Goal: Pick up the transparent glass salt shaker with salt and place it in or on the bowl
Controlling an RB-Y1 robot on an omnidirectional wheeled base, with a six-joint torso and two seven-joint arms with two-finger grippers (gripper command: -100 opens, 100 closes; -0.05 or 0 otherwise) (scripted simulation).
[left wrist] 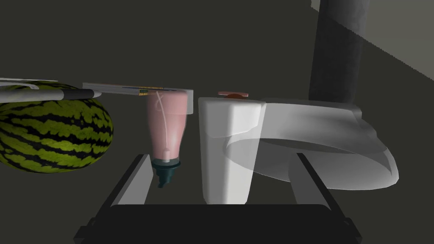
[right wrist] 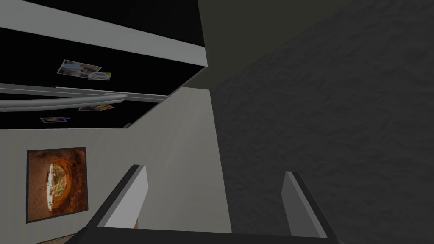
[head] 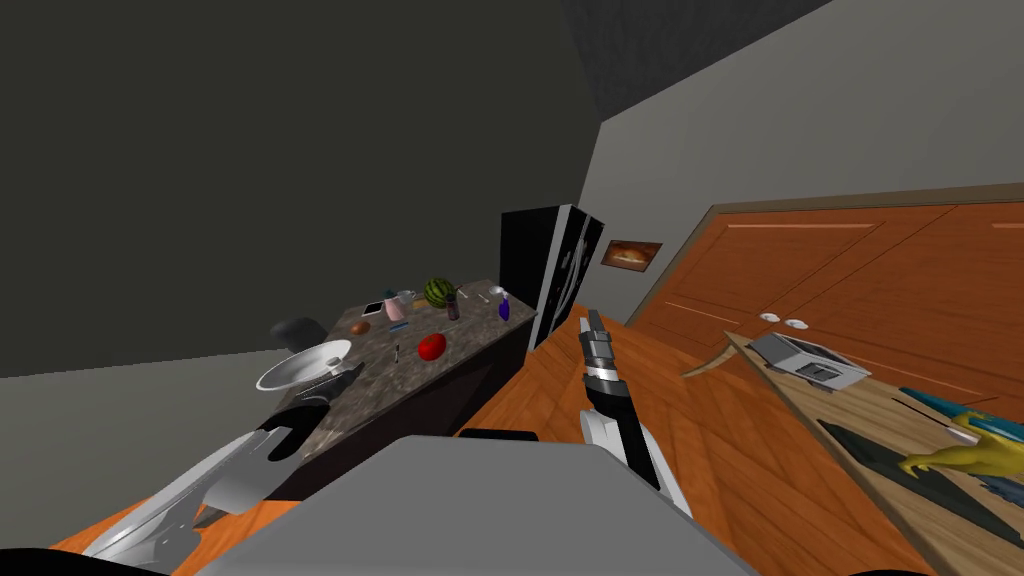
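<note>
**A:** White and see-through, the shaker stands between the spread fingers of the left gripper. It touches neither finger and sits just beside the bowl.

**B:** Head camera adds the table, with bowl and gripper at its near end, by the edge.

**A:** Beyond the fingers: pink bottle, watermelon.

**B:** Right gripper is wide open and empty, raised over the wood floor, well apart from the table.

heads up, here's your tally: bowl x1 | watermelon x1 | pink bottle x1 | purple bottle x1 | red round thing x1 | small brown round thing x1 | toaster x1 | yellow dino toy x1 | framed picture x1 | black fridge x1
</note>
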